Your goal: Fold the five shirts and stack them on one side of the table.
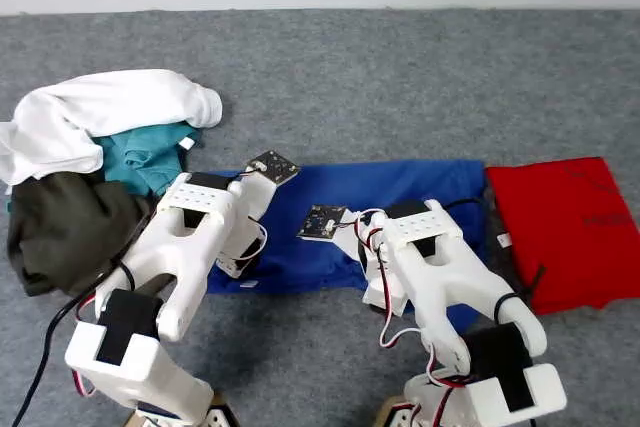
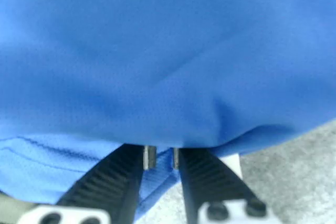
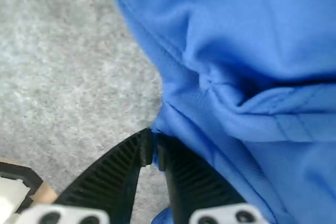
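I find left fingers [image 2: 149, 157] and right fingers [image 3: 145, 152] each clenched on the blue shirt [image 1: 400, 185], hem between the tips, cloth spread beyond them on the tabletop [image 1: 400, 67], pinched, I judge, for a fold.

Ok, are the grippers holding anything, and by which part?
Both pinch the blue shirt by its edge nearest the arms: the left gripper and the right gripper, apart along it.

Blue shirt [image 1: 400, 187] flat under two arms [image 1: 190, 237], red shirt [image 1: 565, 227] folded beside it, shirt heap [image 1: 100, 122] close by
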Available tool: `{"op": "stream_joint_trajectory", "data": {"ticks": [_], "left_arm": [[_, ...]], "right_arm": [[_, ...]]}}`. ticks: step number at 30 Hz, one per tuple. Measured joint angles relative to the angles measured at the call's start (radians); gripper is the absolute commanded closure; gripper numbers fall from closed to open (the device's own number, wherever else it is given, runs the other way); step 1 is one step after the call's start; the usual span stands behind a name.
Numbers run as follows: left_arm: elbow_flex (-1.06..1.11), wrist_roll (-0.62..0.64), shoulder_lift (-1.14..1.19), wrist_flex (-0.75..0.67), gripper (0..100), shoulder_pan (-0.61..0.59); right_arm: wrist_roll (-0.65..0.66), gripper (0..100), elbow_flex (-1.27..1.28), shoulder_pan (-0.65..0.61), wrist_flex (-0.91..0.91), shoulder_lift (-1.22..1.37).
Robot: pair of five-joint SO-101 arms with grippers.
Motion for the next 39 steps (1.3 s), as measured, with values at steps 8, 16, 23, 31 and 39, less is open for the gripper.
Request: {"op": "stream_joint_trajectory", "data": {"ticks": [8, 16, 23, 31, 39], "left_arm": [[0.000, 0.000, 0.000, 0.000, 93, 0.000], [0.000, 0.000, 0.000, 0.000, 93, 0.000], [0.000, 0.000, 0.000, 0.000, 93, 0.000], [0.000, 0.000, 0.000, 0.000, 93, 0.000], [0.000, 0.000, 0.000, 0.000, 93, 0.000]], "right_arm": [[-0.005, 98.7, -0.083, -0.068, 0.236, 0.020], [-0.002, 98.7, -0.163, -0.175, 0.430, -0.153], [-0.002, 98.7, -0.163, -0.120, 0.361, -0.262], [0.077, 98.7, -0.199, -0.064, 0.184, -0.163], [0.184, 98.3, -0.388, -0.063, 0.167, 0.015]]}}
